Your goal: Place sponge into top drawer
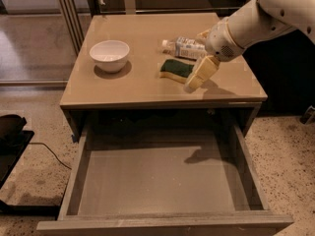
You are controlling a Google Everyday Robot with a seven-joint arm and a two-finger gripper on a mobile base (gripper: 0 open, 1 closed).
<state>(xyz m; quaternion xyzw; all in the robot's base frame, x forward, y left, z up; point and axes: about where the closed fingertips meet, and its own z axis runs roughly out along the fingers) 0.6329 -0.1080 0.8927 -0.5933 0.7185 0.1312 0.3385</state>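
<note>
A white bowl (110, 55) stands on the left half of the tan cabinet top (142, 85), well apart from everything else. Right of the middle lies the sponge (177, 69), flat on the top with its dark green scouring face up and a strip of yellow foam showing along its near edge. It looks thin and soft, so it should give a little when pinched. Its long axis runs roughly left to right, slightly skewed. Just beyond it, on the far side, a white-labelled plastic bottle (184, 46) lies on its side.

The gripper (195, 59) hangs at the sponge's right end, reaching in from the right on the white arm (256, 21). Its yellowish fingers (199, 75) appear spread wide with nothing between them. The near one overlaps the sponge's right corner in this view, and whether it touches cannot be told. So the sponge lies immediately left of the fingers, and a short shift left, and down if they are still above it, would probably bring them astride its narrow width.

Below and nearer, the top drawer (74, 181) stands pulled fully out.
</note>
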